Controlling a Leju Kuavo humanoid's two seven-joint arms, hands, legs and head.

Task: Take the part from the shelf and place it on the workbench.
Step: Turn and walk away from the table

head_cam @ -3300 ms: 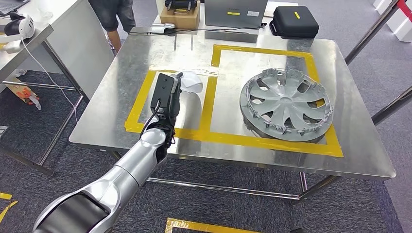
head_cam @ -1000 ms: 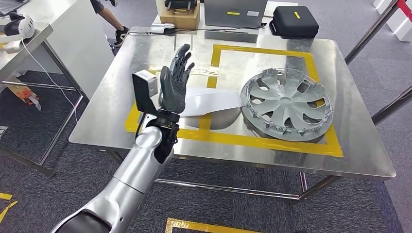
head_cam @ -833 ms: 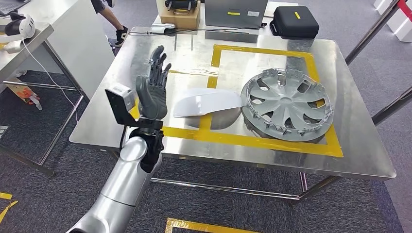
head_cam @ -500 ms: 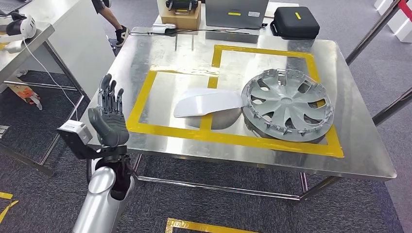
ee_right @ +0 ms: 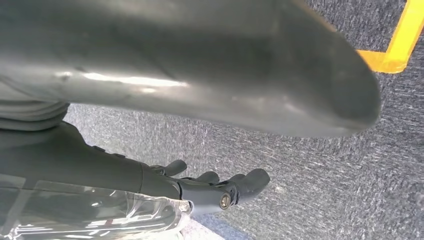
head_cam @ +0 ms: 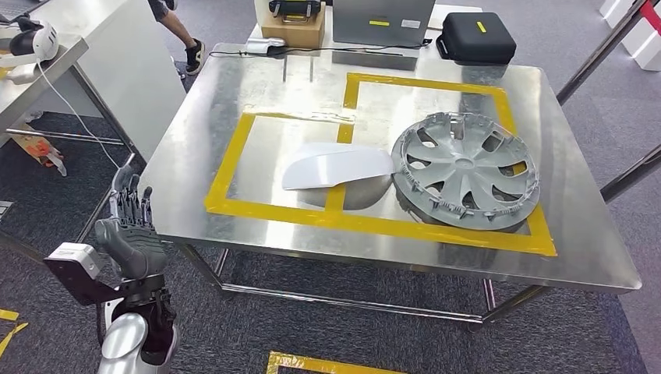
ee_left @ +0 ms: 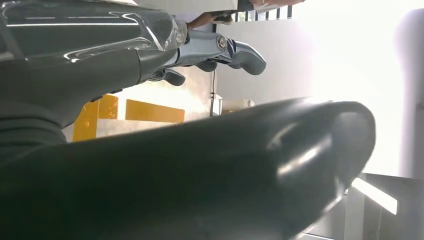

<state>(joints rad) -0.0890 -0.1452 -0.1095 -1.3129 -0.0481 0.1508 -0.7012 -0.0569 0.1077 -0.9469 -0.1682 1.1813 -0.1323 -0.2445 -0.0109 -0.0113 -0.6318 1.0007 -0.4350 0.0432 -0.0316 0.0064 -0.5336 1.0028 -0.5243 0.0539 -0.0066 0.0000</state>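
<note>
The white curved part (head_cam: pixel 335 166) lies on the steel workbench (head_cam: pixel 234 93), across the strip of yellow tape (head_cam: pixel 226 167) between two marked boxes, its far end next to a grey wheel cover (head_cam: pixel 465 170). My left hand (head_cam: pixel 132 238) is raised off the bench's near left corner, fingers spread, holding nothing. In the left wrist view its fingers (ee_left: pixel 235 50) reach out free, with yellow tape beyond them. My right hand (ee_right: pixel 150 185) hangs over grey carpet, its fingers (ee_right: pixel 240 187) loosely extended and empty.
At the bench's far edge stand a cardboard box (head_cam: pixel 291 27), a grey case (head_cam: pixel 382 19) and a black case (head_cam: pixel 477 37). A white desk (head_cam: pixel 101 54) stands at the left, with a person's leg (head_cam: pixel 183 39) beyond it. Metal poles (head_cam: pixel 616 39) slant at the right.
My left hand let go of the white part, which now lies on the bench. The hand then pulled back off the bench toward me and down to the left.
</note>
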